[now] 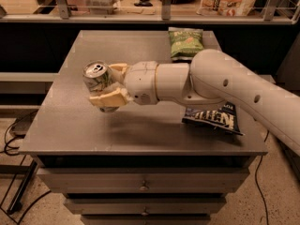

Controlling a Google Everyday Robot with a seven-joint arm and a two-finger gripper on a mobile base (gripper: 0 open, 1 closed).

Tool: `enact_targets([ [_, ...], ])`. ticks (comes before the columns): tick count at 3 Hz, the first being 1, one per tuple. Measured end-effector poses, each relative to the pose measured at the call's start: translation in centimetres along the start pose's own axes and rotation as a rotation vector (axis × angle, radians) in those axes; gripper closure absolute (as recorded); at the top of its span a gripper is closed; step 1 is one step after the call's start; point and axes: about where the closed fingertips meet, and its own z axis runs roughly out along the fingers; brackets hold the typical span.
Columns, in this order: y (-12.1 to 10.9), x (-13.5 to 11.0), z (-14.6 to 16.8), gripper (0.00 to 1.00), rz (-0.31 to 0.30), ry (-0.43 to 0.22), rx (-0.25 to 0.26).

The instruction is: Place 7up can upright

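Note:
The 7up can (pixel 98 81) is a silvery-white can with green marks and a silver pull-tab top facing up and slightly toward the camera. It is nearly upright, over the left middle of the grey table (pixel 70 135). My gripper (pixel 108 84) is shut on the can, with one cream finger (pixel 110 99) in front of it and the other behind it. The can's base is at or just above the tabletop; I cannot tell if it touches. My white arm reaches in from the right.
A green chip bag (pixel 185 43) lies at the back of the table. A dark blue chip bag (pixel 216 119) lies at the right, partly under my arm. Drawers sit below the tabletop. A shelf with goods runs behind.

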Motion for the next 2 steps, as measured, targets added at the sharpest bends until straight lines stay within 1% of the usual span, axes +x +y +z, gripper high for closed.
enact_targets([
  [1,0.07,0.20,-0.33,1.00,0.042,-0.083,0.019],
  [2,0.41,0.83,-0.28,1.00,0.070,-0.127,0.035],
])
